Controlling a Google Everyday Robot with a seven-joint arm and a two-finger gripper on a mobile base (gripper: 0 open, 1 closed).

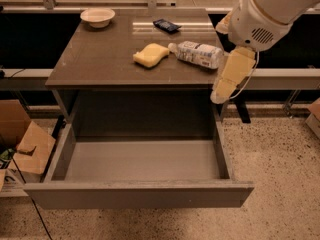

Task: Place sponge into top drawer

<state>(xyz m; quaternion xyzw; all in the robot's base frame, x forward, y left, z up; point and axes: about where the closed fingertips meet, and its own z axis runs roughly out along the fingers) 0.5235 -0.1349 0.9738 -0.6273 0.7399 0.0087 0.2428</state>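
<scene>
The pale-yellow sponge lies on the brown table top, near its middle. The top drawer is pulled fully out below the table, with its light grey inside showing and nothing in it. My gripper hangs down from the white arm at the table's right front corner, to the right of the sponge and above the drawer's right side. It holds nothing that I can see.
A white labelled plastic bottle lies on its side just right of the sponge. A white bowl sits at the back left, and a dark flat packet at the back middle. Cardboard boxes stand on the floor at the left.
</scene>
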